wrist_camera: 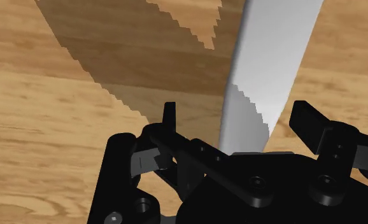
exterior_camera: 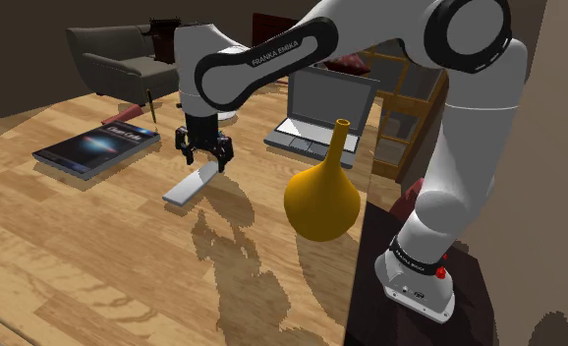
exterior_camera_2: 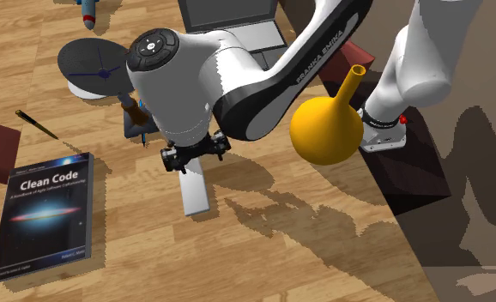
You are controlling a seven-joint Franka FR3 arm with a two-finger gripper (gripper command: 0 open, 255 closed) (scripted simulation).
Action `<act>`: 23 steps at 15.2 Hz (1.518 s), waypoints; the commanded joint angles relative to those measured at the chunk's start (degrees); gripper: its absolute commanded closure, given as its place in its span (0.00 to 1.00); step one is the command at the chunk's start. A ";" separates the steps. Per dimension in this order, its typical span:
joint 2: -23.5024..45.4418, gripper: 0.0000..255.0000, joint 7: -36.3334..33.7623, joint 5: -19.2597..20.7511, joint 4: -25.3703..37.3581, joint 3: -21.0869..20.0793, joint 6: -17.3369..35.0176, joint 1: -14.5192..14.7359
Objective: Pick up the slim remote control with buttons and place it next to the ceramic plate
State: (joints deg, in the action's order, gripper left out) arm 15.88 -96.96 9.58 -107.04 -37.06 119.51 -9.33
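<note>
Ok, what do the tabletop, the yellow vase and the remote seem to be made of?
Tabletop: wood, by its grain and plank seams. Vase: smooth orange-yellow with a soft sheen, perhaps glazed ceramic, not certain. Remote: a plain pale grey matte slab with no texture drawn, so its material is open.

Cannot see the remote's far end, cropped in the wrist view, nor its near end behind the gripper. Cannot read the book's small print.
</note>
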 commanded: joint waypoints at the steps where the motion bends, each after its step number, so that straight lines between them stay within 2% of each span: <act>1: 5.12 0.00 -5.57 3.31 4.42 1.69 -0.32 2.17; 3: 9.22 0.00 -9.24 5.32 8.69 3.46 -1.06 4.11; 11: 11.90 0.00 -10.39 7.17 6.43 4.61 3.52 4.84; 18: 11.89 0.00 -10.39 7.17 6.43 4.61 3.51 4.84; 19: 11.89 1.00 -10.39 7.17 6.43 4.61 3.51 4.84; 23: 11.90 1.00 -10.39 7.16 6.45 4.61 3.50 4.84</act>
State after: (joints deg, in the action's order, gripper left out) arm 27.78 -107.35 16.74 -100.60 -32.45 123.01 -4.49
